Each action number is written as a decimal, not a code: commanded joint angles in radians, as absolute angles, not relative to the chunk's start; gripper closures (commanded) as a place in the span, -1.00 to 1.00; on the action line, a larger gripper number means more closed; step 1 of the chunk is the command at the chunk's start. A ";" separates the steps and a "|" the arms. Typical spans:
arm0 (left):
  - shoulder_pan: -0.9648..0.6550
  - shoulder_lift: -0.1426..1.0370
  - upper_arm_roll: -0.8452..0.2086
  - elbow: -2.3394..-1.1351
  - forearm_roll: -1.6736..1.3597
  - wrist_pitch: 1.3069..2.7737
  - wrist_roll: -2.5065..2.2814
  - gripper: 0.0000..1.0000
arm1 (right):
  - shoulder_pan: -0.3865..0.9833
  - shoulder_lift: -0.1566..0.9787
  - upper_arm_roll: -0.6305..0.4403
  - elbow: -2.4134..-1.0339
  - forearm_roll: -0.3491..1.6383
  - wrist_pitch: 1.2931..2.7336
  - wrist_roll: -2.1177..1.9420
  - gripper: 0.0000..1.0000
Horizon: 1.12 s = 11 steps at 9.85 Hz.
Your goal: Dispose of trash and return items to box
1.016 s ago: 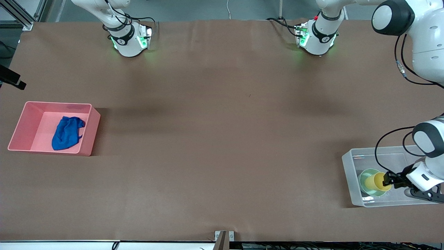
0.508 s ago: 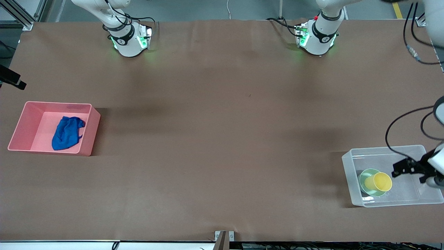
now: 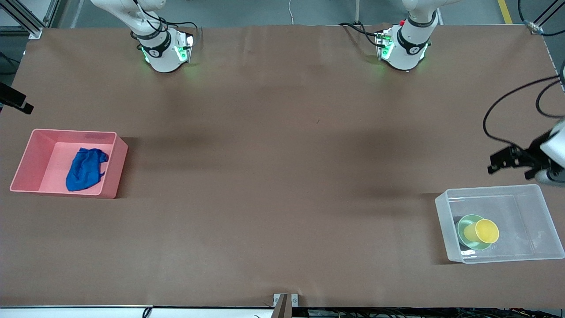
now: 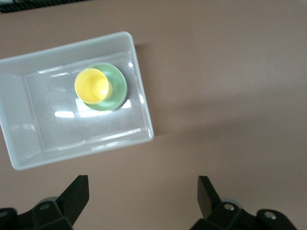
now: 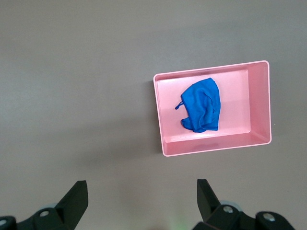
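The yellow cup (image 3: 484, 231) lies tilted in the mint-green bowl (image 3: 463, 224) inside the clear box (image 3: 490, 191) at the left arm's end of the table. My left gripper (image 3: 495, 162) is open and empty, up in the air over the table beside the box. The left wrist view shows the gripper (image 4: 142, 184), cup (image 4: 92, 86), bowl (image 4: 119, 90) and box (image 4: 72, 143). The blue rag (image 3: 84, 169) lies in the pink bin (image 3: 26, 159). My right gripper (image 5: 142, 184) is open and empty, high over bare table, with the rag (image 5: 202, 105) in the bin (image 5: 259, 103) below.
The arm bases (image 3: 163, 51) (image 3: 404, 46) stand along the table's edge farthest from the front camera. The black thing at the front view's left edge near the pink bin is the tip of my right gripper, up in the air. A small metal bracket (image 3: 285, 300) is at the table's nearest edge.
My left gripper let go of the yellow cup, rose out of the clear box and moved over the table beside it. The cup stays in the bowl.
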State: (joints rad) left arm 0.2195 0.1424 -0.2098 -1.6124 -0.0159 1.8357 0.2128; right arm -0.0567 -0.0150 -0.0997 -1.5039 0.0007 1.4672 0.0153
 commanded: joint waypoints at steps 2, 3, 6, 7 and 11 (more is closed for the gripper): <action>0.002 0.000 -0.037 -1.660 -0.003 1.744 0.181 -1.00 | -0.061 -0.017 -0.098 -1.502 0.014 1.460 0.011 -1.00; -0.059 -0.036 0.028 -1.660 -0.006 1.711 0.176 -1.00 | -0.061 -0.018 -0.098 -1.502 0.014 1.460 0.011 -1.00; -0.064 -0.098 0.037 -1.672 -0.009 1.628 0.097 -1.00 | -0.061 -0.017 -0.098 -1.502 0.014 1.460 0.011 -1.00; -0.063 -0.121 0.032 -1.692 -0.009 1.626 0.066 -1.00 | -0.061 -0.018 -0.098 -1.502 0.014 1.460 0.011 -1.00; -0.072 -0.127 0.006 -1.729 -0.014 1.635 0.009 -1.00 | -0.061 -0.018 -0.098 -1.502 0.014 1.460 0.011 -1.00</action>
State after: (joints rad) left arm -0.0621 -0.1247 0.0071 -1.6840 -0.0159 1.6259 0.0299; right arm -0.0568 -0.0150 -0.0998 -1.5040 0.0007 1.4671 0.0152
